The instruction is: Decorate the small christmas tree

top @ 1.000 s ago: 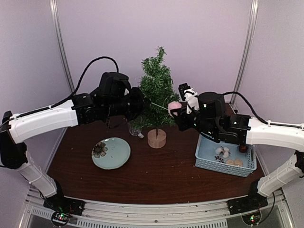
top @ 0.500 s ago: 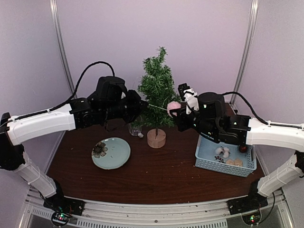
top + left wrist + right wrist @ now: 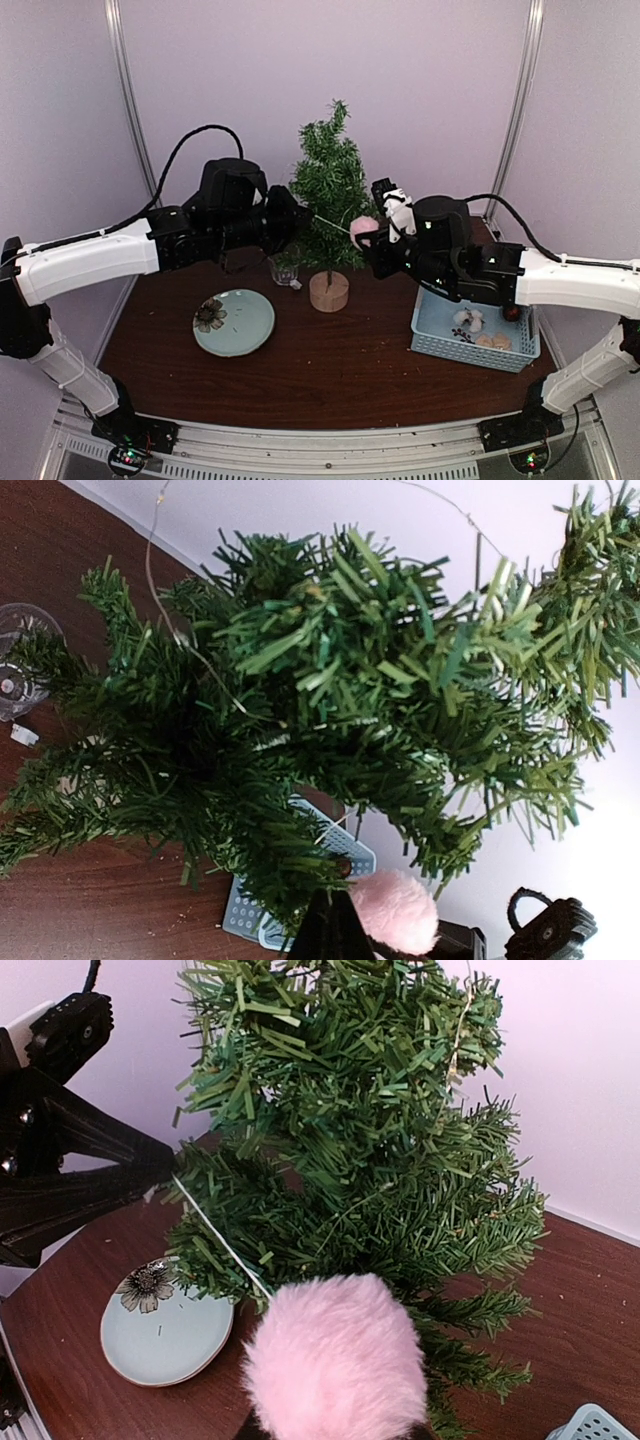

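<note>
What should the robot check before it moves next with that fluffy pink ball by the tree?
1. The right gripper grips the pink pom-pom: ok.
2. The left gripper is shut on the string running to the pom-pom: ok.
3. The small christmas tree stands upright on its stump base: ok.
4. Pom-pom hanging from a branch on its own: not ok, it is held.
5. String looped over a branch: cannot tell.

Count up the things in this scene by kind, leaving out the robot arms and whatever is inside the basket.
Tree: 1
Glass: 1
Plate: 1
Basket: 1
Pompom: 1
Total: 5
</note>
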